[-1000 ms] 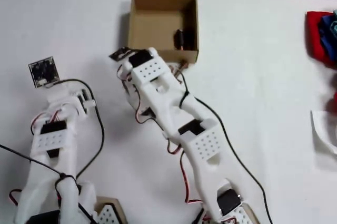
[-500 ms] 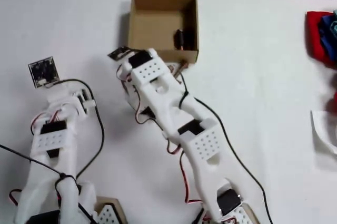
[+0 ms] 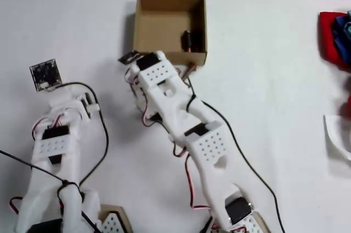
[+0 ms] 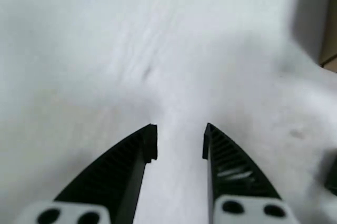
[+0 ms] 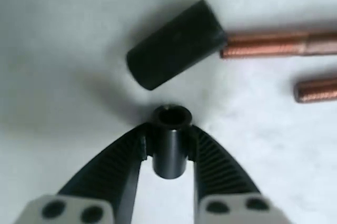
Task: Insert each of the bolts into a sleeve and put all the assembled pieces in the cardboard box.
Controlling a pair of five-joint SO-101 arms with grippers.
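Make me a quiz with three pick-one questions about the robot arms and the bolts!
1. Where is the loose black sleeve? A) in a drawer B) on the table beside a copper bolt C) on a plate
2. How many copper bolts does the right wrist view show? A) one B) two C) five
3. How is the left end effector? A) open and empty B) shut on a bolt C) shut on a sleeve

1 B: it lies by the bolt's end.
2 B: a second bolt lies near the first.
3 A: its fingers stand apart over bare table.
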